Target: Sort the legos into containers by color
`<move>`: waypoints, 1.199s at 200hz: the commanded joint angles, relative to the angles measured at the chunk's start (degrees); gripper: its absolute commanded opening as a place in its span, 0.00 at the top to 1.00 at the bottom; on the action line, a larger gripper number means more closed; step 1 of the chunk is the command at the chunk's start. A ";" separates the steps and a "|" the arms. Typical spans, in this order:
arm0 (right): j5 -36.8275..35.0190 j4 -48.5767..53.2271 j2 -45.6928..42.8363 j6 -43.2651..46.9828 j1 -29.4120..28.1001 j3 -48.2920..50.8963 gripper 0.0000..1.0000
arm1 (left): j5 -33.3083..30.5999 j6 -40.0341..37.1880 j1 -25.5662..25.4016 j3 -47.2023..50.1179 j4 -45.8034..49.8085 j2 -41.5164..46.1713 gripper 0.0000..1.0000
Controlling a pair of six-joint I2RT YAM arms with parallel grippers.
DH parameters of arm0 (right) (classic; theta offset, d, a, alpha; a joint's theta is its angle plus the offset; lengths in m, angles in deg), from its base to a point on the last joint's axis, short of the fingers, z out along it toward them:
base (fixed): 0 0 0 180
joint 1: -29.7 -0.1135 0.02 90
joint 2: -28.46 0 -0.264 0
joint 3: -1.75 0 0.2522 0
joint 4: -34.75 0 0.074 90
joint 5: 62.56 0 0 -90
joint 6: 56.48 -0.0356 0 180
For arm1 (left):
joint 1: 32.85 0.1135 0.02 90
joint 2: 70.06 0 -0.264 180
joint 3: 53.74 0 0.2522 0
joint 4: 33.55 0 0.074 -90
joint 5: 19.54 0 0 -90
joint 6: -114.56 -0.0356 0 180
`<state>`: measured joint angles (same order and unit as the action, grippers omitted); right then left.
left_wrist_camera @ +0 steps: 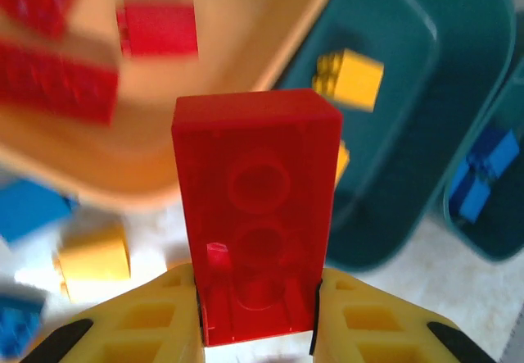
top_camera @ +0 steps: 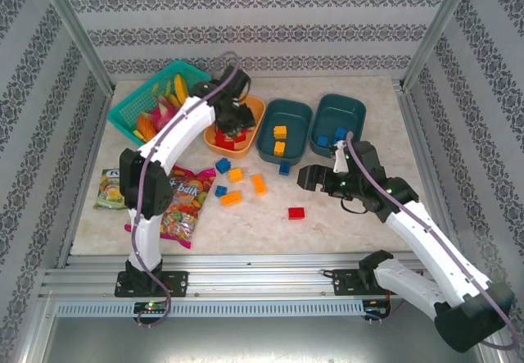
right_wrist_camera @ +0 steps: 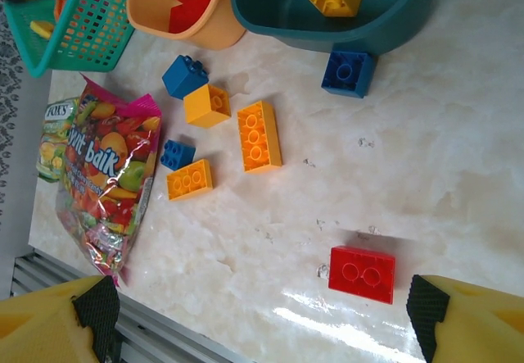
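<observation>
Over orange tub (left_wrist_camera: 233, 31), left tool (left_wrist_camera: 256, 307) clamps red lego (left_wrist_camera: 255, 183); right tool (right_wrist_camera: 262, 306) gapes; bag (right_wrist_camera: 106, 174) reads "baik".

red lego (left_wrist_camera: 255, 215): upright over orange tub (top_camera: 255, 113) | middle teal tub (top_camera: 300, 124): yellow bricks (top_camera: 280, 131) | right teal tub (top_camera: 350, 112): blue bricks (top_camera: 340, 133)

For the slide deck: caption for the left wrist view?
Left hand holds a red lego at the orange tub; teal tub with yellow legos alongside.
</observation>
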<state>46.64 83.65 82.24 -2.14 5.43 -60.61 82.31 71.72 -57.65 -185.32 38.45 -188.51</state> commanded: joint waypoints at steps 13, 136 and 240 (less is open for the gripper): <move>1.89 -3.31 3.49 -0.12 -0.30 -3.64 0.08 | 3.42 -14.89 3.18 -11.51 2.18 -10.75 0.76; 2.38 -3.58 6.65 -0.13 1.51 -4.45 0.07 | 7.02 -14.97 5.98 -20.07 -2.95 -25.08 0.51; -6.40 0.98 16.97 4.81 -6.19 -11.20 0.16 | 2.86 -7.91 5.62 -11.97 -2.88 -6.45 0.36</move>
<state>45.49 82.27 95.42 -0.44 3.29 -68.39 87.25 60.52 -52.25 -202.04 35.39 -205.41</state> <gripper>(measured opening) 0.849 0.623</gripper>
